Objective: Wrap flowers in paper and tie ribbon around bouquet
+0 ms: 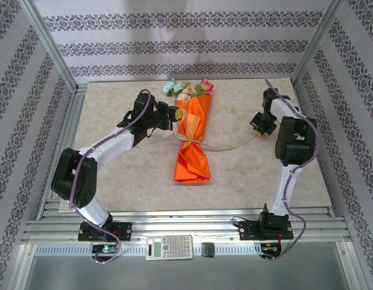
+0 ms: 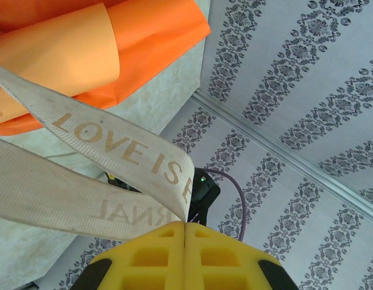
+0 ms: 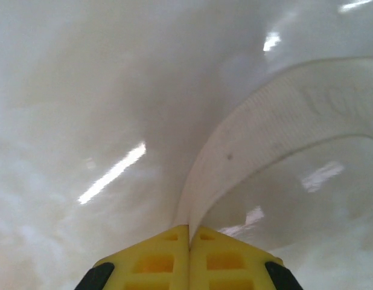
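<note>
Worth fearing first: a lopsided pull. With the ribbon (image 2: 114, 145) looped round the waist of the bouquet (image 1: 192, 148) and drawn out to both sides, easy to drag the whole bundle across the table (image 1: 247, 175) by tugging harder from one side (no sign of anything pinning it down). Equally easy to crush or tear the orange paper (image 2: 72, 54) by cinching too hard, or to lose the thin strip out of a pinch taken near its end. With too little tension, likely to end in a slack loop and a cone unrolling around the flowers (image 1: 186, 89).

Left hand (image 2: 185, 228): clenched on a fold of ribbon, lettered face showing, just beside the bouquet's left flank. Forearm stretched diagonally forward over the table, wrist turned toward the paper.

Right hand (image 3: 189, 231): clenched too, pinching the other tail, well off to the right. Arm raised and folded at the elbow, wrist tipped down and inward.

Bouquet lying mid-table, blooms toward the far edge, narrow end toward the arm bases.
</note>
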Available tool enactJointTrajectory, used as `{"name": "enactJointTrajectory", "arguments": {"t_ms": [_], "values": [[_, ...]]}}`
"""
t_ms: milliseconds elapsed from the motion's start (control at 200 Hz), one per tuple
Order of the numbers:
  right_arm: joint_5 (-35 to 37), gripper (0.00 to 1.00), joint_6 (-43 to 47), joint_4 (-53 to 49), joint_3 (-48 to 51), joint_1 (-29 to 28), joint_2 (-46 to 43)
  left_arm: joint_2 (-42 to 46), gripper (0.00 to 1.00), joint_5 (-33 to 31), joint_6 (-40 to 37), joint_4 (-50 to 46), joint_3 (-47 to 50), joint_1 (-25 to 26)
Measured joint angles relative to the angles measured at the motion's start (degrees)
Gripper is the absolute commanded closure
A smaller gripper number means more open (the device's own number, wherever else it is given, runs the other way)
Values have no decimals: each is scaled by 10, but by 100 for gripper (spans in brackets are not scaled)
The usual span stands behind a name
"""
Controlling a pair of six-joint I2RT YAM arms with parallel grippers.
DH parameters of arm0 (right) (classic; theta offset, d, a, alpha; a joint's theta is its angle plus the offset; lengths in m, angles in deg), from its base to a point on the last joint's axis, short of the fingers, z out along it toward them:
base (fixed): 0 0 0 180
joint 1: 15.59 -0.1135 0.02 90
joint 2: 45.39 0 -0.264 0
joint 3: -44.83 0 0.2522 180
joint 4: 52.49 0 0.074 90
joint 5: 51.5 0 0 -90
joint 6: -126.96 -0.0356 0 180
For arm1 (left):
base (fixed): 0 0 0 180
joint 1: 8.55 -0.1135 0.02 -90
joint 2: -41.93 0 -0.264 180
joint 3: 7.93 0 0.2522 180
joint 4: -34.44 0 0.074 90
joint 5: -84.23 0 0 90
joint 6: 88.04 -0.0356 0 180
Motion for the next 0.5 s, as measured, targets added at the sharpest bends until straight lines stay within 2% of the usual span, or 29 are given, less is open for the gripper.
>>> {"name": "enactJointTrajectory", "arguments": {"t_ms": [205, 350, 500], "values": [[-28, 100, 11, 7, 29, -86, -28, -5, 100, 1, 5, 9, 0, 0], [-68, 100, 11, 14, 122, -159, -103, -7, 100, 6, 5, 12, 0, 0], [-107, 100, 9, 13, 207, -207, -164, -19, 100, 11, 7, 15, 0, 0]]}}
